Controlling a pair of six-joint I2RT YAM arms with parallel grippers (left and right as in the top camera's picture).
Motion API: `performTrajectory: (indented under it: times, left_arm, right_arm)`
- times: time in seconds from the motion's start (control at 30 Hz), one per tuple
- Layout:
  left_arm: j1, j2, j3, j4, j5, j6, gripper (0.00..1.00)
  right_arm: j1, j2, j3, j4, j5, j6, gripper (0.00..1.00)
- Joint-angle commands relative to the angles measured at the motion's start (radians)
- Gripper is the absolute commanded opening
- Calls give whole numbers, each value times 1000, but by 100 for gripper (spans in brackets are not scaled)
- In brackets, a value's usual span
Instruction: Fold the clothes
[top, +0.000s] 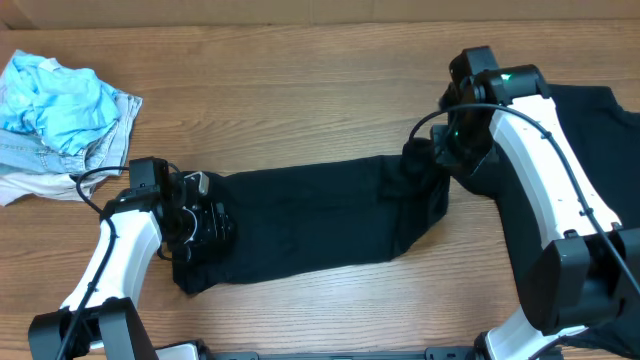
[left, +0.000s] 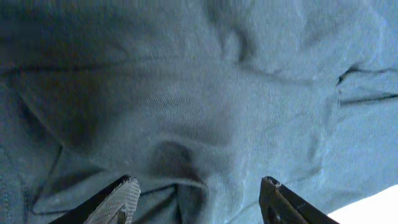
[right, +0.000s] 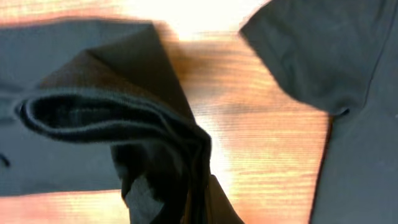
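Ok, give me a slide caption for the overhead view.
Right pincer grips one end of a folded black T-shirt; left pincer open over the other.

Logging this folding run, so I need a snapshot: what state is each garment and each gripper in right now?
Middle black T-shirt: folded into a long strip, right end pinched.
Second black T-shirt: spread flat at the right.
Light blue clothes: crumpled heap, far left.
Left gripper: open over the strip's left end.
Right gripper: shut on the strip's right end.
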Motion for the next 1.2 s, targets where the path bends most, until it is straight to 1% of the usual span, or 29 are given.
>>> performTrajectory:
  times: [0.0,0.1,0.23,0.4,0.5,0.67,0.8,0.83,0.87,0.97,1.17]
  left_arm:
    - [-3,-3,-7,22,2,-34,68]
    - [-3,-3,9,20,4,-34,69]
    - [-3,-4,47,5,5,-38,69]
    - [-3,-4,118,-59,3,-36,70]
    - [-3,-4,166,-93,4,-31,73]
    - [-3,-4,226,-122,4,-21,74]
    - [-3,-4,237,-123,3,-21,75]
    - [-3,-4,237,-126,3,-21,75]
    - [-3,-4,237,-130,3,-21,75]
    - [-3,-4,237,-136,2,-13,76]
    - [-3,-3,237,-137,1,-14,77]
  right_arm:
    - [20,-26,-2,-35,-20,-56,4]
    - [71,-26,-3,-60,-15,-75,4]
    - [139,-26,-3,-44,-13,-74,4]
    - [234,-25,-43,-26,-13,-71,5]
    - [275,-25,-124,37,-23,-47,5]
    - [357,-25,-233,235,-144,-46,5]
    - [419,-25,-237,327,-172,-13,5]
    - [435,-25,-237,343,-178,-14,6]
    - [451,-25,-237,358,-182,-14,8]
    - [492,-25,-237,396,-191,-46,9]
    - [521,-25,-237,436,-191,-21,9]
